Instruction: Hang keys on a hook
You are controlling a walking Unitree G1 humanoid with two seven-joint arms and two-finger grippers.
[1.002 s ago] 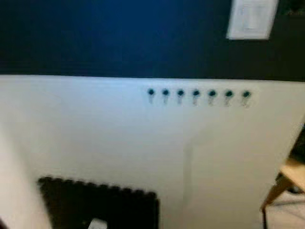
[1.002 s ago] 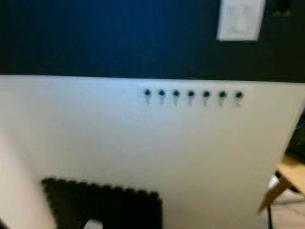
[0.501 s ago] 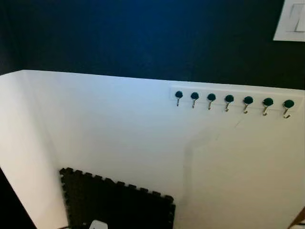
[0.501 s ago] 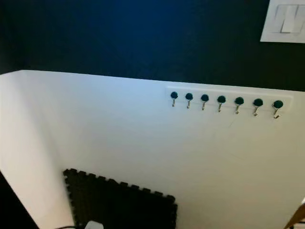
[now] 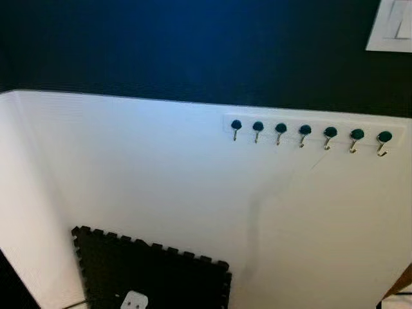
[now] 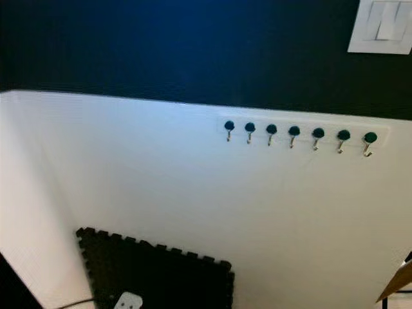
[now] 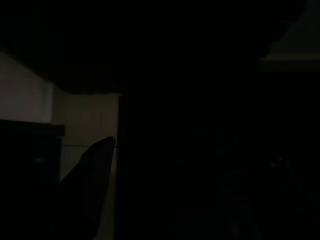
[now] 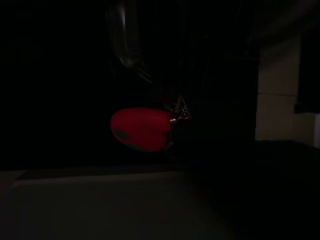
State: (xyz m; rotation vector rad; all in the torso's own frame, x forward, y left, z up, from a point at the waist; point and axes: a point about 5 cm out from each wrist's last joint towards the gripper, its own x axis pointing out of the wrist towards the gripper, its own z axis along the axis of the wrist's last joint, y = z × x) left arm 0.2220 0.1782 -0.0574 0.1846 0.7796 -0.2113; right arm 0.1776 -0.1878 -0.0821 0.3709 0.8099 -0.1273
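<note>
A wall fills the head views, dark blue (image 5: 161,45) above and white panel (image 5: 141,174) below. A black foam mat (image 5: 154,273) with toothed edges lies low against the panel, the white top of my left pincer in front of it. A white switch plate (image 6: 381,26) sits high on the blue part. Along the top of the white panel runs a rack of seven hooks (image 5: 306,134), dark round knobs with small metal hooks beneath, all bare.

The right wrist view is very dark: a red key fob (image 8: 141,128) with a metal ring (image 8: 179,114) hangs just ahead of the right pincer, perhaps held by it, though I cannot tell how its fingers stand. In the left wrist view, one dark finger (image 7: 90,180) of the idle left pincer is faintly visible.
</note>
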